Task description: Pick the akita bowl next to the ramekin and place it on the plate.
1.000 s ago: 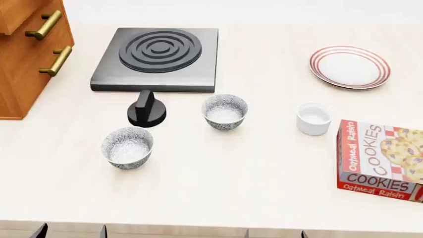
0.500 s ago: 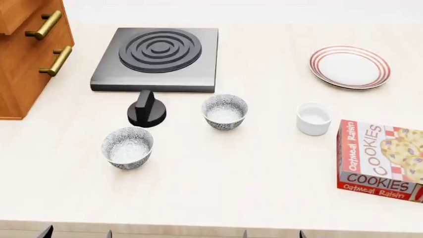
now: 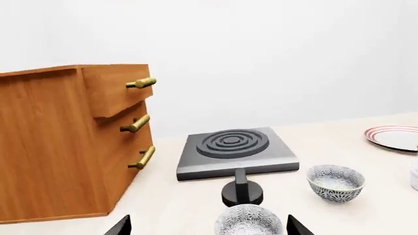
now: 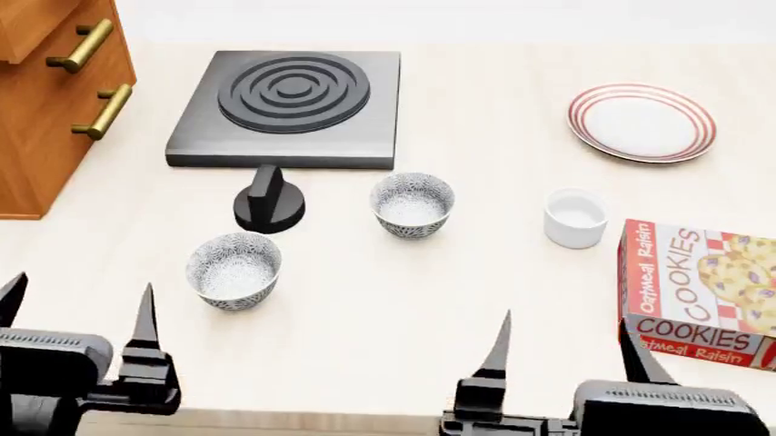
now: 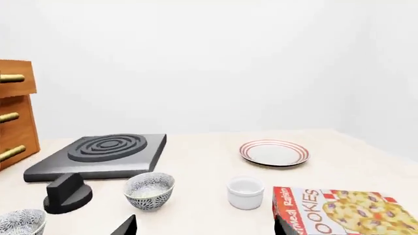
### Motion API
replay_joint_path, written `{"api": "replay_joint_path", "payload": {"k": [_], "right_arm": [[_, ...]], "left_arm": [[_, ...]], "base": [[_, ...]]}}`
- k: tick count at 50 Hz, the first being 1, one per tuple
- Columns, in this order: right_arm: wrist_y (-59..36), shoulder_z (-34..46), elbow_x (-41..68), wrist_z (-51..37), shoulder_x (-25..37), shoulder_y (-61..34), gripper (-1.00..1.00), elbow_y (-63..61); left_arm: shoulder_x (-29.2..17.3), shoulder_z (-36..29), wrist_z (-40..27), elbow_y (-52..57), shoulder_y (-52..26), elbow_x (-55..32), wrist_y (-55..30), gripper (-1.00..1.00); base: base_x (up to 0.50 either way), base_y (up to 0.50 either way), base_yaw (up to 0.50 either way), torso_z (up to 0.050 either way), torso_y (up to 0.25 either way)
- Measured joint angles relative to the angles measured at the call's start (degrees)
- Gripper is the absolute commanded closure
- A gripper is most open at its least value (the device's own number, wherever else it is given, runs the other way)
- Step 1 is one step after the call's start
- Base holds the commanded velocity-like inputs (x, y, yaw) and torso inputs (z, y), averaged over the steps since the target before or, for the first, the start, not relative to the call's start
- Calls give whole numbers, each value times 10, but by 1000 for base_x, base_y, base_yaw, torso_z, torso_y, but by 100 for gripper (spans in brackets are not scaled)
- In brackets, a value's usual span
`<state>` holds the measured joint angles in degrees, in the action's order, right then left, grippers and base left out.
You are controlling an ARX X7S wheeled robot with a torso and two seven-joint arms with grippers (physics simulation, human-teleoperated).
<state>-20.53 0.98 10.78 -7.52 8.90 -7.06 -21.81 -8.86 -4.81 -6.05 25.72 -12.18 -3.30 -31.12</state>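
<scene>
**Surface stock, both grippers at the near edge**

- Surface (image 4: 401,300): pale, wood-grained; carries every item listed.
- Akita bowl (image 4: 412,205): grey-and-white lacy pattern, upright, near the middle of the surface. It stands beside the ramekin with a clear gap between them, and just right of the black knob. Nothing is touching it.
- Ramekin (image 4: 575,218): plain glossy white, straight-sided, upright. It sits between the akita bowl and the cookie box, close to the box.
- Plate (image 4: 641,122): white with thin red rings, lying flat at the far right, well apart from the akita bowl and bare on top.
- Second patterned bowl (image 4: 234,270): look-alike, upright, nearer the front left and apart from the first.
- Black knob (image 4: 269,203): round base with a raised ridge, just in front of the hotplate.
- Hotplate (image 4: 289,106): dark square slab with concentric rings, far left of centre.
- Wooden drawer unit (image 4: 54,91): brass handles, at the left edge.
- Cookie box (image 4: 697,295): red, printed "Oatmeal Raisin Cookies", lying flat at the right.
- Left gripper (image 4: 75,318): at the near left edge, fingers spread wide, holding nothing; the second patterned bowl lies beyond it.
- Right gripper (image 4: 568,338): at the near right edge, fingers spread wide, holding nothing, well short of the akita bowl
</scene>
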Motion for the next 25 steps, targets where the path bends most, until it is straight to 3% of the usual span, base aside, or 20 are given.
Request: {"api": "replay_joint_path", "payload": {"k": [6, 12, 25], "right_arm": [[-136, -38, 37, -12, 42, -83, -100, -70], [-236, -63, 62, 1, 102, -149, -100, -100], [-284, -137, 94, 44, 160, -133, -100, -96]], "left_arm": [[-33, 22, 11, 58, -108, -15, -142, -100], [-76, 47, 23, 57, -180, -19, -220, -100], [-137, 101, 44, -7, -153, -16, -222, -100]], "base": [[0, 0, 0, 0, 0], [0, 0, 0, 0, 0], [0, 0, 0, 0, 0]]}}
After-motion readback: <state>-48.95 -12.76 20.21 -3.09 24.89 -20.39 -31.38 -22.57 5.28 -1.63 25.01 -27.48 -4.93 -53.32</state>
